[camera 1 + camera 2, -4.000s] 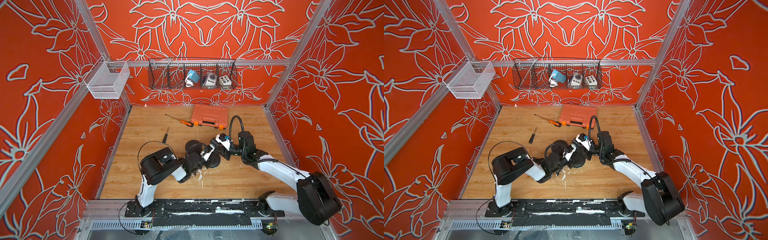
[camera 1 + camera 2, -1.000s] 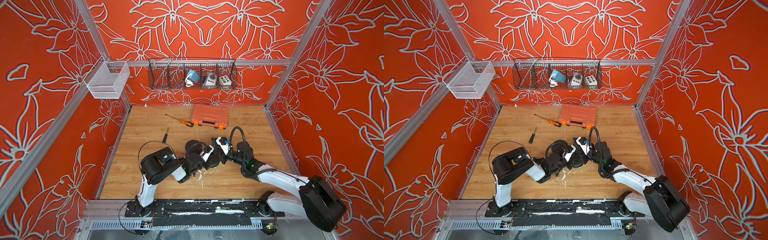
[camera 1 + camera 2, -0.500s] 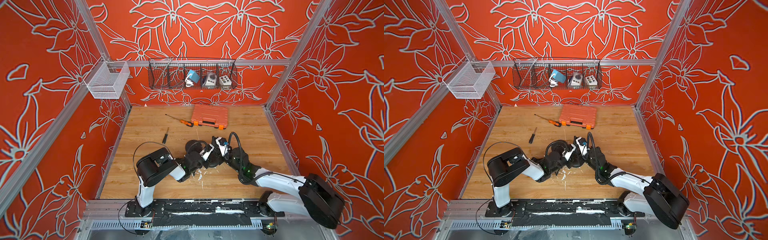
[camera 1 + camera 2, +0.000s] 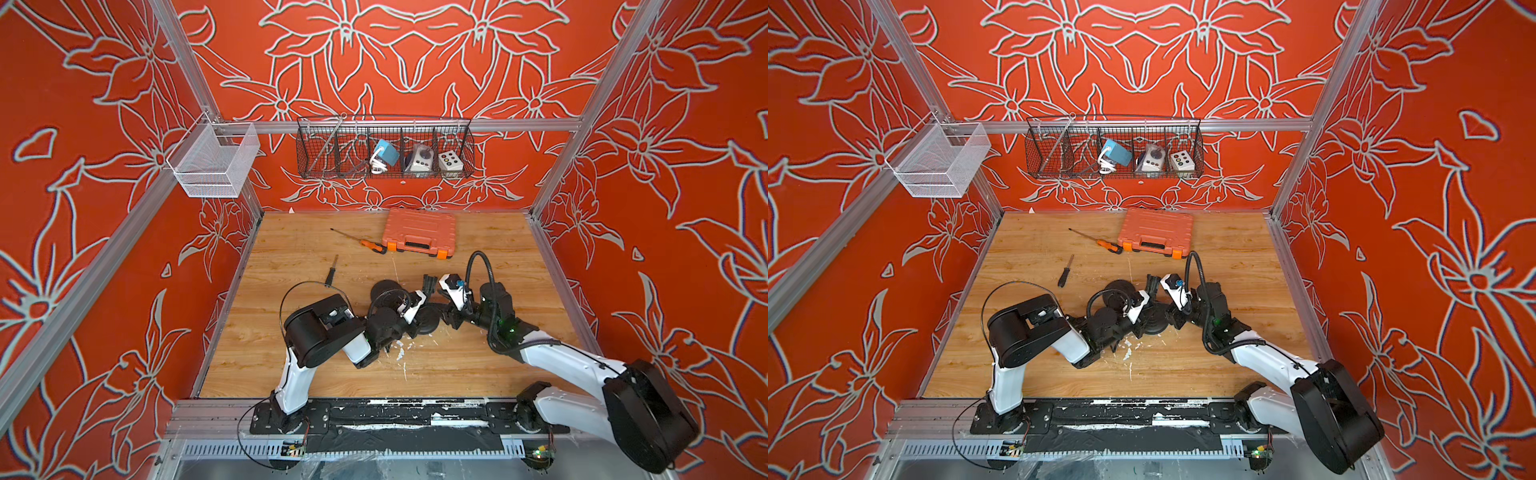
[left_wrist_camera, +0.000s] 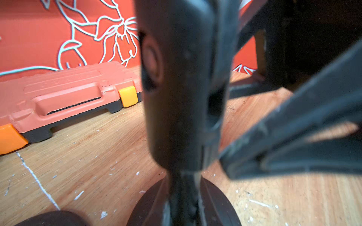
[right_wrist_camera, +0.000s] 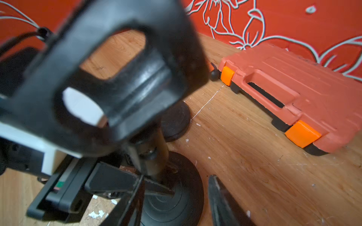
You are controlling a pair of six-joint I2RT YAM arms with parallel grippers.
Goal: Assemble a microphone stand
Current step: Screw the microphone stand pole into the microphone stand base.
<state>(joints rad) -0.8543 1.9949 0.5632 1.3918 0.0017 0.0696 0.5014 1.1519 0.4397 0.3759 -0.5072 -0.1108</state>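
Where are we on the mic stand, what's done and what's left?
Done: the black plastic microphone clip stands upright by its short stem on the black round base. In hand: the left pincer is shut on that stem; the right pincer is open, held well above the base. Left: whether the joint is tight cannot be told, and a second black round disc lies unattached beside it.

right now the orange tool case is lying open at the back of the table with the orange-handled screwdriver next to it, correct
Not quite: the orange tool case is closed, lid down, as the right wrist view shows. It does lie at the back of the table, with the orange-handled screwdriver next to it.
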